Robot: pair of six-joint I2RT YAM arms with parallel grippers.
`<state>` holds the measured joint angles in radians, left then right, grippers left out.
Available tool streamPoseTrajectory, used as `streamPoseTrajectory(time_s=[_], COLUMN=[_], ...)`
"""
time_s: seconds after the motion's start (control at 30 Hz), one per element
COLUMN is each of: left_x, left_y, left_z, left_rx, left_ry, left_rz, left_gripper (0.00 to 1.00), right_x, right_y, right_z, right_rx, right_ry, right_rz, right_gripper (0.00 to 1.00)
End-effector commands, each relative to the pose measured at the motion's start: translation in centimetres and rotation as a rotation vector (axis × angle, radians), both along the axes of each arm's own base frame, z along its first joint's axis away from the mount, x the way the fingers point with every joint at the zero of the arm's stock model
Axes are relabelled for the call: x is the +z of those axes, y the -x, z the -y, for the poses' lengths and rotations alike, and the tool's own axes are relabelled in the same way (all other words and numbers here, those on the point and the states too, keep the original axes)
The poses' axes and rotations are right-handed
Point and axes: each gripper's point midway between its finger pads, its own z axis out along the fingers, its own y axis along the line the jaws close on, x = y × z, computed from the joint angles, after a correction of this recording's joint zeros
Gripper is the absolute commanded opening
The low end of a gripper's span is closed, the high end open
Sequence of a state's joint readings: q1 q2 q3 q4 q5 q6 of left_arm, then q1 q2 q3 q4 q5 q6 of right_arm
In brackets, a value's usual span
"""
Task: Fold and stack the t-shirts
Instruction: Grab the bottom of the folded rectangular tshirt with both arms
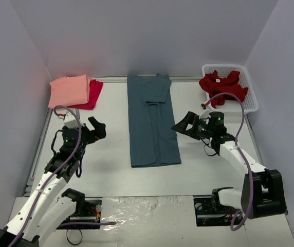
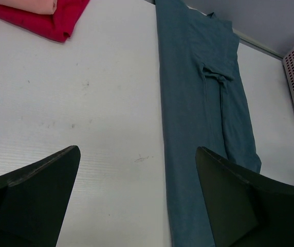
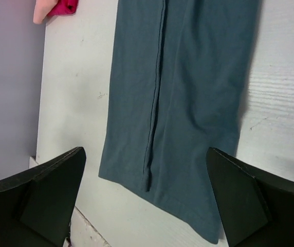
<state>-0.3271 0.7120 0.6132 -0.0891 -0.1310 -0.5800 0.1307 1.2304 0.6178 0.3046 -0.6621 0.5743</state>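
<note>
Pale lilac walls close in a white surface [image 1: 111,170], with both arms bolted at its near edge. Down the middle lies the slate-blue t-shirt [image 1: 151,121], folded lengthwise into a long strip that runs from the back wall toward the arms, sleeves tucked in. The left tool [image 2: 138,154] is spread wide, holding nothing, over bare surface just left of that strip. Its arm stretches forward from the near left corner, wrist angled toward the shirt. The right tool [image 3: 146,152] is likewise fully released and empty, facing the strip's right edge. Its arm is bent at the elbow and reaches in from the near right. A white lattice basket [image 1: 250,100] sits in the far right corner with the dark red t-shirt [image 1: 221,85] crumpled inside. In the far left corner the salmon-pink t-shirt [image 1: 69,91] lies folded on the folded crimson t-shirt [image 1: 94,92].
</note>
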Motion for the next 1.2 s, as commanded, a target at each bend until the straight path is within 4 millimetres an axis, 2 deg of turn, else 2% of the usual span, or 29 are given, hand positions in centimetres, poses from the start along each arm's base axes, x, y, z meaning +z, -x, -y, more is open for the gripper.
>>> streamPoseTrajectory(time_s=[0.0, 0.13, 0.17, 0.27, 0.3, 0.33, 0.37, 0.4, 0.47, 0.53, 0.73, 0.83, 0.87, 0.9, 0.97, 1.17], left_x=[0.2, 0.7, 0.9, -0.4, -0.5, 0.1, -1.3, -1.5, -2.8, -3.2, -6.3, -8.1, -8.4, -9.5, -10.0, -13.1], left_y=[0.6, 1.1, 1.2, 1.4, 1.6, 1.6, 1.6, 2.0, 2.2, 2.8, 4.6, 5.5, 5.8, 6.3, 6.7, 8.5], left_z=[0.5, 0.0, 0.4, 1.6, 2.6, 3.3, 3.9, 5.2, 6.0, 7.1, 7.3, 8.1, 8.5, 8.8, 9.8, 10.8], left_rx=[-0.022, 0.008, -0.01, -0.064, -0.112, -0.152, -0.173, -0.239, -0.268, -0.331, -0.367, -0.403, -0.421, -0.427, -0.462, -0.478], left_ry=[0.033, 0.071, 0.1, 0.137, 0.151, 0.154, 0.15, 0.175, 0.2, 0.236, 0.214, 0.231, 0.246, 0.266, 0.287, 0.255], left_rz=[-0.017, 0.032, 0.048, 0.02, -0.003, -0.01, -0.083, -0.115, -0.17, -0.173, -0.273, -0.345, -0.355, -0.382, -0.381, -0.469], left_gripper=[0.94, 0.94, 0.94, 0.94, 0.94, 0.94, 0.94, 0.94, 0.94, 0.94, 0.94, 0.95, 0.95, 0.95, 0.97, 1.0], right_x=[1.9, 1.2, 1.1, 0.7, 0.6, 0.3, -0.1, 0.0, -0.7, -1.2, -4.5, -5.7, -5.9, -6.1, -6.5, -7.1], right_y=[-0.4, 0.0, 0.3, 1.1, 1.2, 1.3, 1.5, 1.7, 2.2, 2.6, 3.8, 4.3, 4.5, 4.6, 4.8, 5.2], right_z=[0.3, 2.0, 2.1, 1.9, 2.2, 2.4, 2.7, 2.8, 2.9, 3.2, 4.2, 4.5, 4.6, 4.7, 4.6, 4.6], right_rx=[-0.043, -0.124, -0.129, -0.092, -0.094, -0.101, -0.112, -0.115, -0.112, -0.119, -0.129, -0.146, -0.149, -0.151, -0.151, -0.161], right_ry=[-0.024, 0.048, 0.045, 0.063, 0.083, 0.102, 0.118, 0.117, 0.125, 0.145, 0.223, 0.231, 0.236, 0.237, 0.232, 0.232], right_rz=[0.032, 0.039, 0.035, 0.023, 0.018, 0.011, 0.002, 0.008, -0.001, -0.019, -0.135, -0.171, -0.176, -0.183, -0.198, -0.22], right_gripper=[1.0, 1.0, 1.0, 1.0, 1.0, 1.0, 1.0, 1.0, 1.0, 1.0, 1.0, 1.0, 1.0, 1.0, 1.0, 1.0])
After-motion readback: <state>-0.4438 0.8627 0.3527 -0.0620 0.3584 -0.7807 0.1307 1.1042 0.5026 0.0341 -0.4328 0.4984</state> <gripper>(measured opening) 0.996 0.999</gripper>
